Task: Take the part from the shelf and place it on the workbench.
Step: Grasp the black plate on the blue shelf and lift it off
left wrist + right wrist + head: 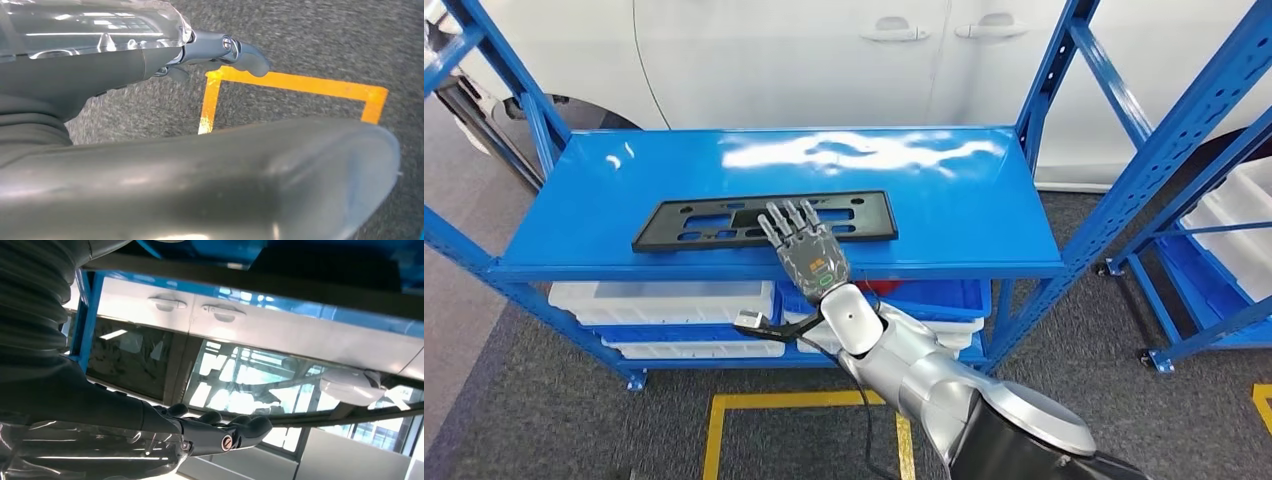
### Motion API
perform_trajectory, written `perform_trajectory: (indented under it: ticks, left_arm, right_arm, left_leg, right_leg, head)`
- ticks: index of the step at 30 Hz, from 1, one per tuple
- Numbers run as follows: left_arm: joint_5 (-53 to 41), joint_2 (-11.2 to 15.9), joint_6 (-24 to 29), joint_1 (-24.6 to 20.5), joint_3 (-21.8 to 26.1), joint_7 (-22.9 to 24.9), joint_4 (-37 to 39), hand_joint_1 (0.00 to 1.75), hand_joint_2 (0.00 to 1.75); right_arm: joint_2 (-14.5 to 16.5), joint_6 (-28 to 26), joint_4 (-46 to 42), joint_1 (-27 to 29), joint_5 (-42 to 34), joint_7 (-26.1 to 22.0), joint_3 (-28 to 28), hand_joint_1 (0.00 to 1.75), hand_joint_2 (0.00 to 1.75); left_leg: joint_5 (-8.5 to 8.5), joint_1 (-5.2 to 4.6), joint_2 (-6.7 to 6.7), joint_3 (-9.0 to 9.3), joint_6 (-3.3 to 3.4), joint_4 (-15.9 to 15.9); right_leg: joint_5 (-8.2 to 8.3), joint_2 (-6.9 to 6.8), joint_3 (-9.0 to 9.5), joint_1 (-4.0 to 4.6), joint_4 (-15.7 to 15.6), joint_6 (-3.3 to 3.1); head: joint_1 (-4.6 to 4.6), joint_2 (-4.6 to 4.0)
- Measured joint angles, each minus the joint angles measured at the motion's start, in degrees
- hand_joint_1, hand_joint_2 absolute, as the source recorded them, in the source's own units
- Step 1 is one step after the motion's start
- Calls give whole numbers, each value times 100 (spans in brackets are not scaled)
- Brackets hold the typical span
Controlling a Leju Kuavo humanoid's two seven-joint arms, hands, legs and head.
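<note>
The part (694, 225) is a flat black plate frame with slots, lying lengthwise on the blue shelf board (944, 200) near its front edge. My right hand (804, 245) reaches in from below with its back up and its fingers spread straight over the middle of the part's near edge. It holds nothing, and I cannot tell whether it touches the part. In the right wrist view the right hand's fingers (235, 432) stretch out straight. My left hand (220, 50) hangs over grey carpet with its fingers loosely extended and nothing in it.
A white car (824, 50) stands close behind the shelf. White bins (664, 300) and blue bins (934, 295) sit on the lower level. Blue uprights flank the board, and a second rack (1224, 230) stands at the right. Yellow floor tape (794, 402) marks the carpet.
</note>
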Motion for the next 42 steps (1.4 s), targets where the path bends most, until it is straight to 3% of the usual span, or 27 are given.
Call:
perform_trajectory:
  ticks: [2, 3, 4, 5, 6, 8, 10, 13, 14, 16, 18, 20, 21, 22, 24, 25, 26, 29, 31, 33, 34, 35, 36, 38, 40, 42]
  left_arm:
    - [7, 1, -3, 11, 23, -10, 0, 0, 0]
    - [10, 3, -3, 22, 32, -19, 0, 0, 0]
    - [11, 5, -3, 34, 38, -31, 0, 0, 0]
    - [10, 5, -4, 43, 42, -43, 0, 0, 0]
    - [7, 6, -4, 49, 47, -55, 0, 0, 0]
    - [3, 7, -5, 50, 56, -71, 0, 0, 0]
    - [-2, 8, -4, 41, 61, -80, 0, 0, 0]
    - [-10, 8, -3, 49, 63, -88, 0, 0, 0]
    - [-13, 8, -3, 54, 64, -88, 0, 0, 0]
    - [-19, 9, -1, 59, 64, -84, 0, 0, 0]
    - [-24, 11, 1, 63, 66, -67, 0, 0, 0]
    - [-26, 11, 6, 73, 71, -52, 0, 0, 0]
    - [-27, 11, 10, 76, 75, -50, 0, 0, 0]
    - [-29, 11, 14, 81, 81, -47, 0, 0, 0]
    - [-31, -8, 19, 78, 99, -38, 7, 0, 0]
    - [-32, -17, 21, 72, 109, -32, 10, 0, 0]
    - [-37, -25, 22, 65, 119, -28, 14, 0, 0]
    - [-56, -24, 25, 57, 150, -31, 13, 0, 0]
    - [-63, -25, 26, 47, 165, -38, 13, 0, 0]
    - [-66, -20, 29, 46, 179, -46, 13, 0, 0]
    - [-66, -14, 31, 49, 188, -52, 13, 0, 0]
    - [-66, -11, 32, 52, 196, -56, 13, 0, 0]
    - [-66, -9, 31, 54, 202, -61, 13, 0, 0]
    - [-66, -4, 30, 54, 206, -64, 13, 0, 0]
    - [-67, -2, 30, 51, 206, -66, 13, 0, 0]
    - [-67, -2, 30, 61, 207, -67, 13, 0, 0]
  right_arm:
    - [1, 8, 6, -4, 5, -18, 0, 0, 175]
    - [1, 11, 11, 4, 6, -25, -1, 0, 175]
    - [1, 13, 16, 13, 7, -30, -2, 0, 175]
    - [1, 13, 19, 19, 8, -34, -3, 0, 175]
    - [1, 11, 19, 22, 8, -39, -6, 0, 175]
    - [3, 8, 19, 16, 9, -49, -13, 0, 175]
    - [8, 3, 18, 4, 9, -59, -24, 0, 175]
    - [19, -5, 15, -6, 9, -79, -53, 0, 175]
    - [21, -7, 13, -8, 9, -86, -63, 0, 175]
    - [22, -10, 15, 3, 11, -104, -84, 0, 175]
    - [16, -13, 23, 31, 26, -130, -112, 0, 175]
    - [11, -16, 29, 61, 53, -159, -148, 0, 175]
    - [11, -19, 29, 72, 66, -174, -166, 0, 175]
    - [10, -23, 30, 82, 74, -189, -184, 0, 175]
    - [7, -40, 34, 93, 82, -220, -217, 0, 175]
    - [4, -52, 37, 96, 89, -234, -235, 0, 175]
    - [4, -67, 36, 93, 99, -244, -256, 0, 175]
    - [31, -104, 25, 67, 144, -259, -324, 0, 175]
    - [49, -116, 21, 59, 168, -263, -346, 0, 175]
    - [53, -123, 20, 69, 182, -268, -367, 0, 175]
    - [54, -124, 19, 79, 187, -272, -382, 0, 175]
    - [54, -125, 19, 86, 193, -274, -397, 0, 175]
    - [55, -125, 19, 90, 199, -276, -413, 0, 175]
    - [57, -126, 19, 91, 208, -278, -436, 0, 175]
    - [61, -127, 19, 92, 215, -278, -450, 0, 175]
    - [61, -130, 18, 96, 218, -281, -459, 0, 175]
  left_leg:
    - [-296, 8, 1, -397, -37, 781]
    - [-375, 12, 1, -598, -54, 1121]
    - [-352, 14, 2, -720, -65, 1281]
    - [-212, 18, 3, -727, -69, 1209]
    - [23, 22, 7, -616, -67, 906]
    - [412, 15, 25, -252, -49, 106]
    - [422, -5, 33, -28, 29, -321]
    - [264, -7, 13, 89, 173, -420]
    - [233, -6, 8, 150, 205, -436]
    - [169, -5, 5, 289, 247, -465]
    - [77, -11, -3, 425, 263, -473]
    - [-58, -22, -31, 589, 266, -474]
    - [-136, -35, -44, 689, 263, -474]
    - [-219, -48, -55, 780, 260, -478]
    - [-374, -77, -77, 940, 233, -474]
    - [-437, -79, -88, 984, 208, -487]
    - [-465, -81, -97, 1030, 175, -475]
    - [-440, -70, -81, 975, 85, -202]
    - [-594, -50, -51, 661, 29, 361]
    - [-937, -25, -37, 221, -30, 975]
    - [-1030, -11, -32, 50, -51, 1131]
    - [-987, 1, -25, -35, -65, 1112]
    - [-797, 13, -18, -24, -75, 899]
    - [-271, 36, -10, 165, -96, 169]
    - [-38, 20, -15, 289, -29, -297]
    - [-16, -5, -23, 291, 83, -353]
  right_leg:
    - [-56, -3, 60, 7, -5, -34]
    - [-90, -4, 94, 11, -2, -38]
    - [-127, -3, 135, 13, 3, -35]
    - [-171, -3, 188, 13, 10, -26]
    - [-224, -3, 257, 9, 16, -11]
    - [-347, -8, 379, 13, 28, 38]
    - [-426, -7, 443, 32, 27, 100]
    - [-408, -4, 442, 39, 152, 191]
    - [-388, -5, 333, 34, 355, 214]
    - [-465, -6, -116, 22, 1041, 246]
    - [-782, -6, -645, 21, 1650, 259]
    - [-1008, -5, -946, 26, 1698, 244]
    - [-924, -4, -983, 34, 1479, 214]
    - [-621, 0, -962, 51, 1130, 159]
    - [227, 44, -882, 109, 415, 37]
    - [545, 70, -850, 139, 211, -3]
    - [683, 88, -829, 159, 122, -23]
    - [637, 88, -677, 142, 46, -87]
    - [577, 84, -569, 119, -7, -129]
    - [514, 85, -520, 117, -8, -145]
    - [484, 89, -503, 115, 1, -141]
    - [455, 93, -487, 112, 18, -133]
    - [424, 96, -469, 107, 42, -120]
    - [360, 99, -438, 102, 101, -77]
    - [339, 101, -452, 110, 137, -20]
    - [354, 105, -478, 114, 141, 30]
  head:
    - [0, 0]
    - [0, 0]
    - [0, 0]
    - [0, 0]
    - [0, 0]
    - [1, 0]
    - [1, 1]
    - [1, 1]
    - [2, 1]
    - [3, 0]
    - [2, 0]
    - [2, 0]
    - [2, 0]
    - [2, 0]
    - [2, 0]
    - [2, 1]
    - [2, 1]
    - [1, 1]
    - [1, 0]
    - [1, 0]
    - [1, 0]
    - [0, 0]
    - [0, 0]
    - [1, 0]
    - [1, 1]
    - [1, 1]
